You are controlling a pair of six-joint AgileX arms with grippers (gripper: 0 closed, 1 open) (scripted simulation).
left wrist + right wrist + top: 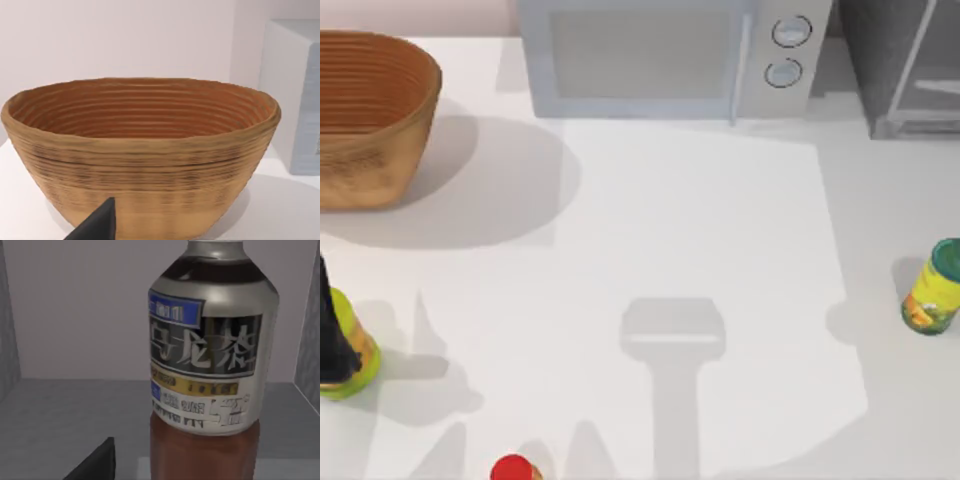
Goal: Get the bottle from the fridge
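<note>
Right gripper finger (95, 462) sits close before the bottle (210, 365), which stands upright on the fridge (60, 415) floor (jaw opening cannot be told); left arm (335, 335) idles below the basket (370, 115).

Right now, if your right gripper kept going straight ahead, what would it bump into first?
Most likely the reddish-brown bottle with the silver label, standing upright on the dark grey fridge's floor directly ahead in the right wrist view. How far off it stands is unclear.
</note>
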